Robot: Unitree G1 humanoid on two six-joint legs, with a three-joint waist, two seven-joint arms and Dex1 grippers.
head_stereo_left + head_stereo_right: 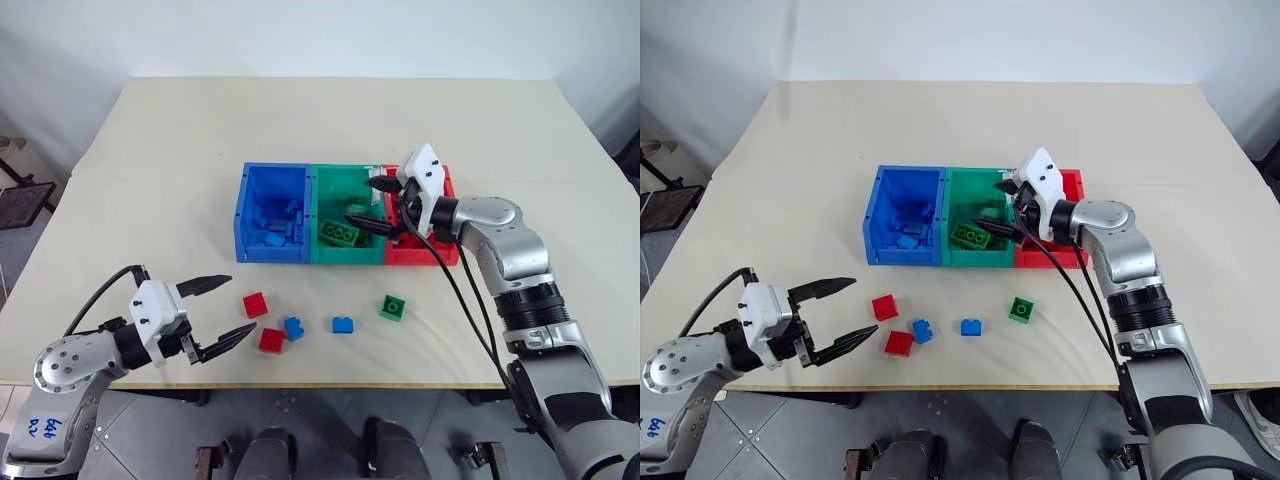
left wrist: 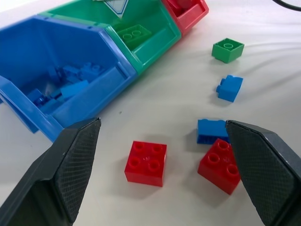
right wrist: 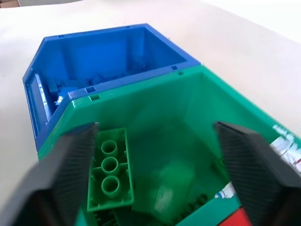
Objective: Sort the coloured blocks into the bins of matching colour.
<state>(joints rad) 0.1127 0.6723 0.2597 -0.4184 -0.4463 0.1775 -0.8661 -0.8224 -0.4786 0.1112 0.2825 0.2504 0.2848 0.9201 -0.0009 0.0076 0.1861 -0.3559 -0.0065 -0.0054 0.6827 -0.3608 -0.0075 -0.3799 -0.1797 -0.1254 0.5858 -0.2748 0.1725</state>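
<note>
Over the green bin [image 1: 345, 215] the right gripper [image 1: 372, 205] hangs spread and empty, apparently just past a drop; its wrist view shows a long green brick [image 3: 109, 170] inside. Near the table's [image 1: 150, 160] front edge the left gripper [image 1: 215, 312] gapes beside five loose blocks, framing a red block [image 2: 146, 163] probably next.

Three joined open-top plastic bins [image 1: 346, 256]. Loose on the bench [image 1: 180, 180] near the left hand [image 1: 222, 309]: two red studded plastic bricks [image 1: 255, 304], two blue ones [image 1: 343, 324], one green [image 1: 393, 307].
</note>
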